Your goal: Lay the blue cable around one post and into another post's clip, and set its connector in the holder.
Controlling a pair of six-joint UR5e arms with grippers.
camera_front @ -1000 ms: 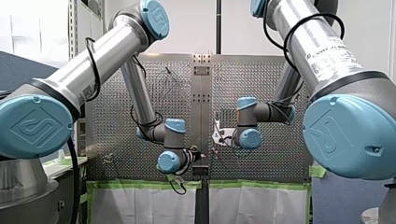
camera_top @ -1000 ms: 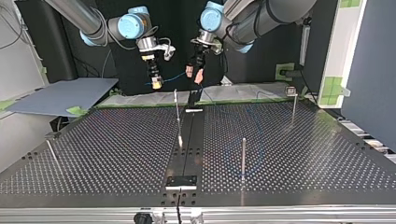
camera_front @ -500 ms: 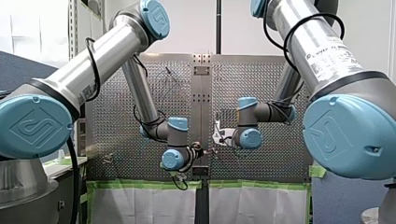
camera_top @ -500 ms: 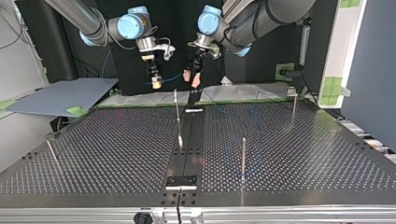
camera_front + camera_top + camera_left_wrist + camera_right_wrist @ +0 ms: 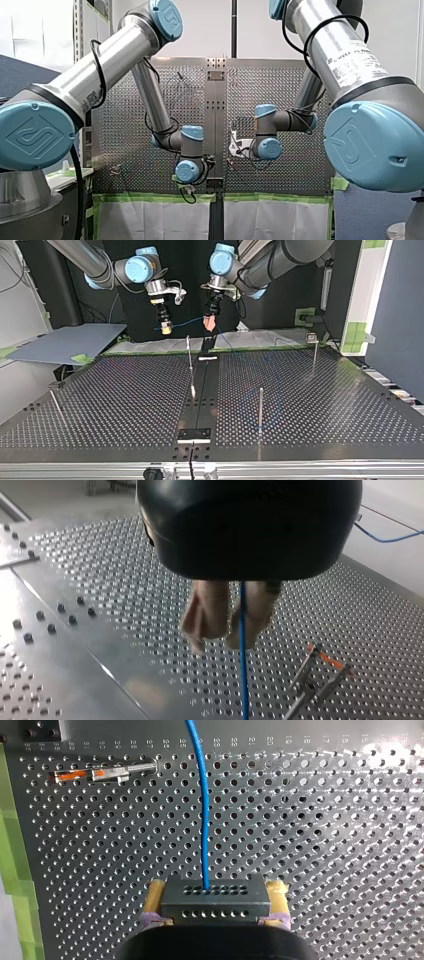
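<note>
In the top view the thin blue cable point(image 5: 187, 322) spans the air between my two grippers, above the table's far edge. My right gripper point(image 5: 165, 328), at that view's left, is shut on the cable's connector; in the right wrist view its yellow pads point(image 5: 156, 895) clamp the dark perforated connector point(image 5: 215, 900), with the cable point(image 5: 204, 810) running ahead. My left gripper point(image 5: 210, 323) is shut on the blue cable; in the left wrist view the cable point(image 5: 244, 670) passes between its beige fingers point(image 5: 205, 615). A black holder point(image 5: 194, 434) sits at the table's near edge.
Upright posts stand on the perforated table point(image 5: 125, 405): one with a clip point(image 5: 189, 360) near the middle strip, one point(image 5: 260, 407) nearer the front, one point(image 5: 314, 351) at the far right and one point(image 5: 55, 405) at the left. A clip post point(image 5: 105, 772) lies ahead of my right gripper.
My left gripper's fingers went from spread apart to closed on the blue cable, and its wrist shifted slightly toward my right gripper. My right gripper kept still with the connector.
</note>
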